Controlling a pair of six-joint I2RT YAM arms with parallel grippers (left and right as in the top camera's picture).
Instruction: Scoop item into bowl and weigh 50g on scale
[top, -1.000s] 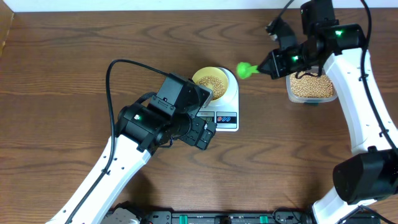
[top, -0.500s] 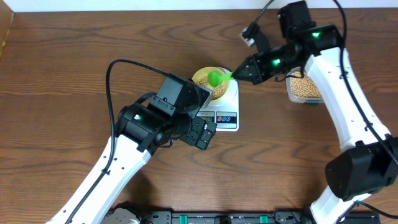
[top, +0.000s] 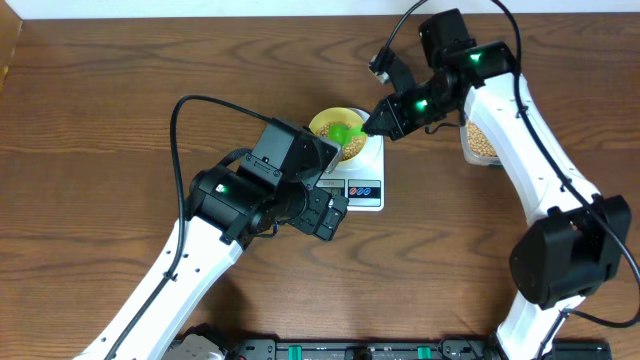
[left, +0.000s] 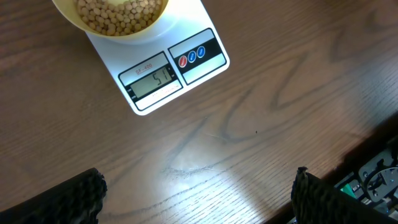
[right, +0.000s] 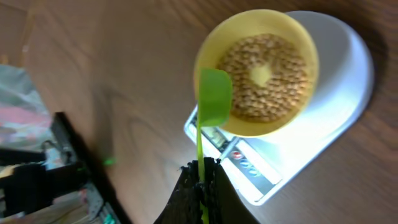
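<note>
A pale yellow bowl (top: 330, 124) holding tan beans (right: 267, 74) stands on the white scale (top: 367, 160). In the left wrist view the scale's display (left: 152, 78) reads 51. My right gripper (right: 202, 171) is shut on the thin handle of a green scoop (right: 214, 96). The scoop's head is over the bowl's rim (right: 249, 18), and I see no beans in it. My left gripper (left: 199, 205) hangs open over bare table in front of the scale (left: 186, 25), with nothing between its fingers (left: 78, 196).
A clear plastic tub (top: 482, 142) of more beans sits at the right, partly under my right arm. The table's front edge and a black rail with cables (left: 373, 174) lie along the bottom of the overhead view.
My right arm has swung left from beside the tub, carrying the green scoop to the bowl on the scale. The left arm has not moved.
</note>
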